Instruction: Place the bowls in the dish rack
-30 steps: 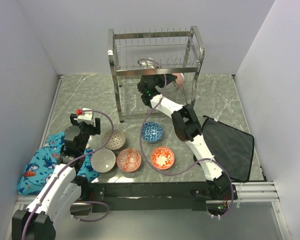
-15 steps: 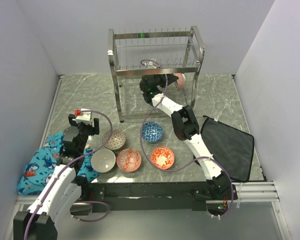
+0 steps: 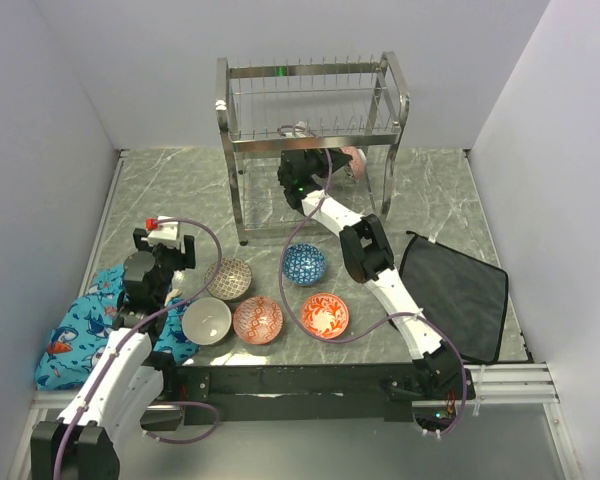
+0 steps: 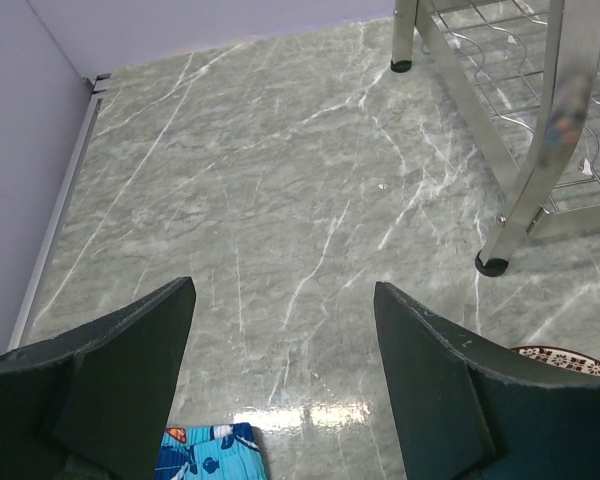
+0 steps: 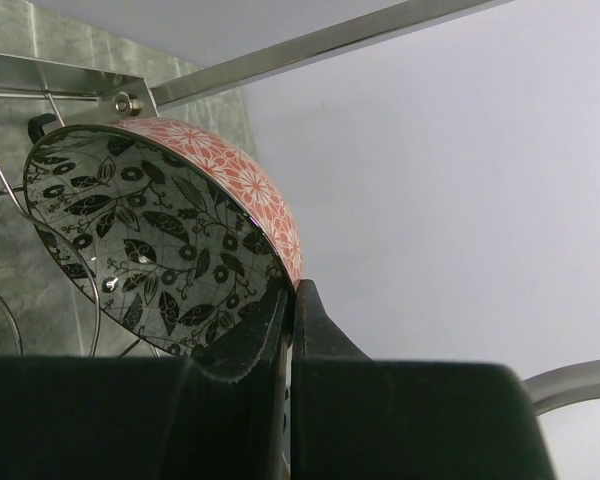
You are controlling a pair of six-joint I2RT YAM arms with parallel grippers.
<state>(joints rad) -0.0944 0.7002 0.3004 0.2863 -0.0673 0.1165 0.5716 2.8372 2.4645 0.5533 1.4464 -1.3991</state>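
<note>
**Seat the rim-held bowl in the prongs before letting go**

The right gripper (image 5: pixel 290 295) is clamped on the rim of the leaf-patterned bowl (image 5: pixel 150 240). One finger is inside the bowl and the other is against its red-flowered outside. The arm reaches to 12 o'clock on the table (image 3: pixel 180 200), into the lower tier of the dish rack (image 3: pixel 310 141). The bowl hangs on edge toward the rack's 3 o'clock end. In the wrist view, rack wire runs along the bowl's 9 o'clock side. Whether the bowl touches that wire cannot be told.

The step in hand looks like the placement itself. A pinch on a thin rim lets a bowl swing, so it is best lowered slowly. Its bottom edge should settle between two prongs and stay on edge. The fingers should part only once the rack bears the weight, and then only slightly. The wrist can then back out toward 6 o'clock, clear of the upper tier's front bar.

The left gripper (image 4: pixel 282 290) has its jaws apart and holds nothing. It hovers over bare table at about 8 o'clock, beside the blue patterned cloth (image 3: pixel 80 330). Five bowls wait near 6 o'clock:
- the brown-grey bowl (image 3: pixel 228 279)
- the cream-white bowl (image 3: pixel 206 320)
- the pinkish-red bowl (image 3: pixel 258 320)
- the red-orange bowl (image 3: pixel 324 315)
- the blue bowl (image 3: pixel 305 264)

The brown-grey one lies closest to the left gripper, so it is a sensible next pick.
</note>
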